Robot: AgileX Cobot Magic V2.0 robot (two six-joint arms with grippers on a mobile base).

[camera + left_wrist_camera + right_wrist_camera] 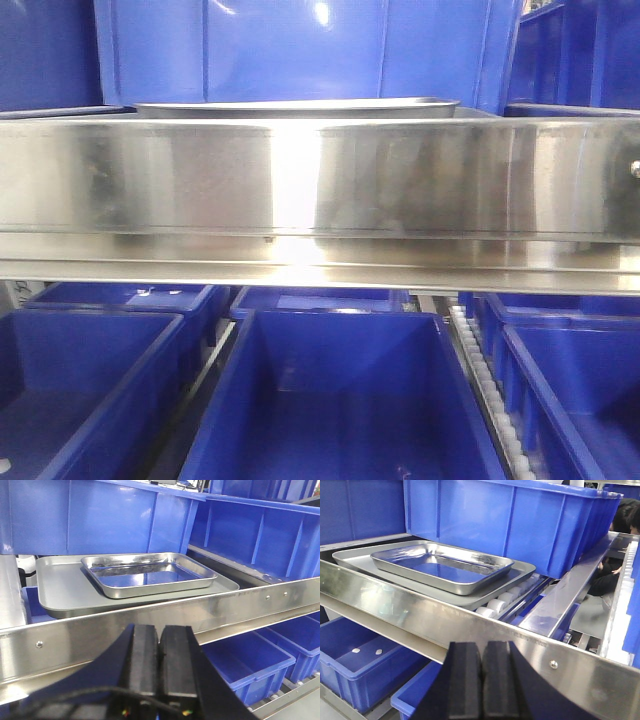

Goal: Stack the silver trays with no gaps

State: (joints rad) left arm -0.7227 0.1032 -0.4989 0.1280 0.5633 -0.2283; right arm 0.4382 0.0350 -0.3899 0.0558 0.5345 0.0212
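While both grippers sit closed, the nested silver trays [135, 577] lie beyond.

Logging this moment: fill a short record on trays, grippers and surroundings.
small tray: inside large tray, skewed
large tray: on shelf behind rail
left gripper: shut, empty, in front of rail
right gripper: shut, empty, in front of rail
rail: spans front view, hides most of trays
bins: blue, above and below shelf

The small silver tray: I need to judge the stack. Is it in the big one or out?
In: the small tray rests inside the large tray, rim visible at the front and sides.
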